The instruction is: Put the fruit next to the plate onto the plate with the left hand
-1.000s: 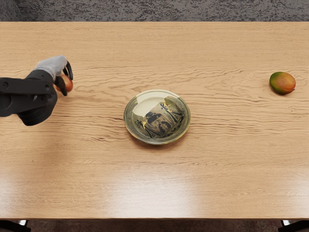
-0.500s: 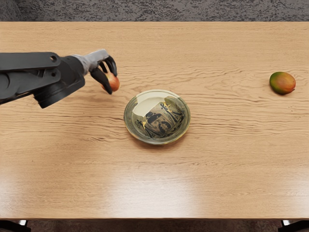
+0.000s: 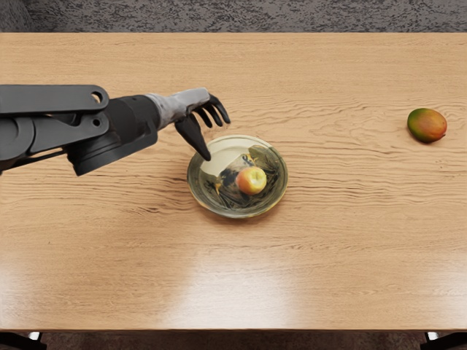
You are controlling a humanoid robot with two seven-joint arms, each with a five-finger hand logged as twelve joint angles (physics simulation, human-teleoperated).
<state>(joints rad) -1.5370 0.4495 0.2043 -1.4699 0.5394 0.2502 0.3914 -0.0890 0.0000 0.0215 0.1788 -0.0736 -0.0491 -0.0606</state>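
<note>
Now the left hand is hovering over the plate's ten o'clock rim, its fingers spread apart and gripping nothing. The apple is sitting free inside the plate, at four o'clock from the hand, just past the thumb. A mango is lying well apart toward three o'clock.

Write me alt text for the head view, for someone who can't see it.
A small apple lies on a plate in the middle of a wooden table. The left hand hovers open at the plate's upper-left rim, holding nothing. A mango lies near the table's right edge.
</note>
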